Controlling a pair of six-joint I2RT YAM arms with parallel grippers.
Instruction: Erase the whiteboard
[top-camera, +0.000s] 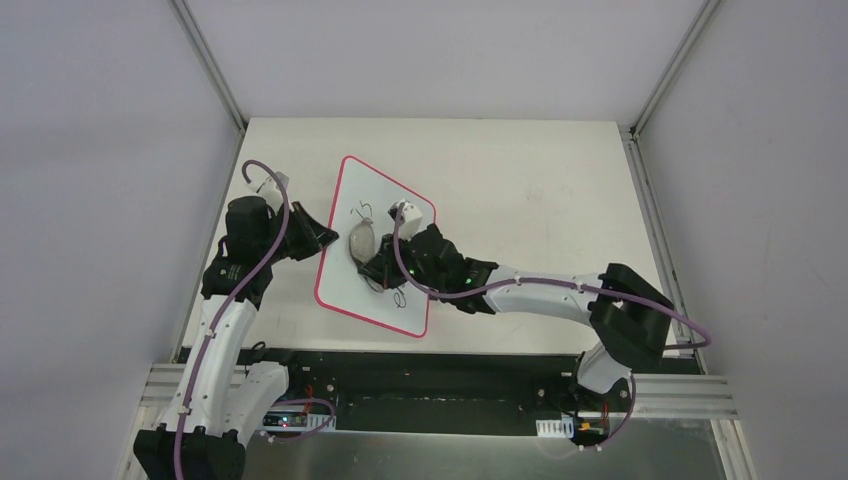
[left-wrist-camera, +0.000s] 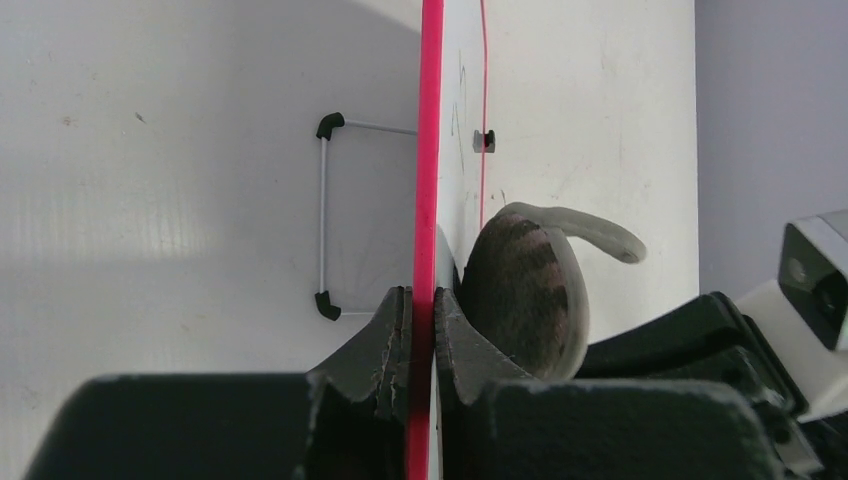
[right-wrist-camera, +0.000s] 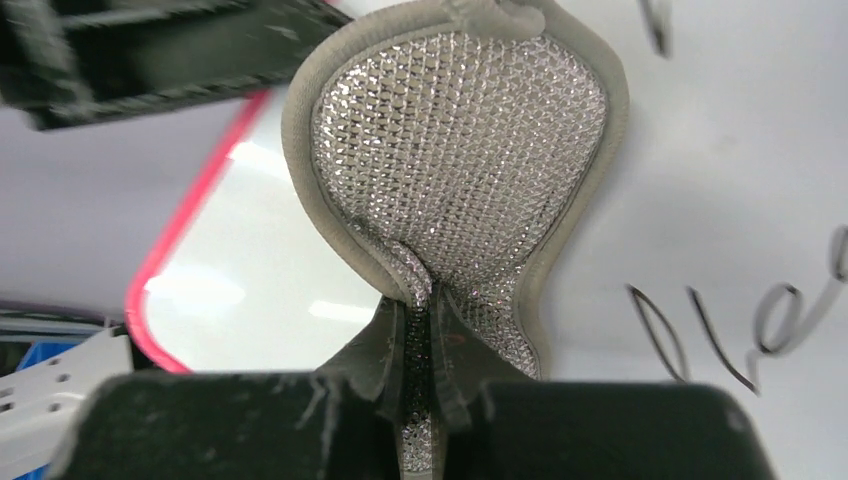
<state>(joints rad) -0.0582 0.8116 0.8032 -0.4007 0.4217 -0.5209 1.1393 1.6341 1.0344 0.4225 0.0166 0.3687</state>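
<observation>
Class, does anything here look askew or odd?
The whiteboard sits skewed on the table, its rim clamped in the left hand. The grey pad buckles where the right hand pinches it.

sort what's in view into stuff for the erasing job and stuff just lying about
For the job: whiteboard, grey pad, left tool gripping the board's edge, right tool pinching the pad.
Just there: table, metal rail.
</observation>
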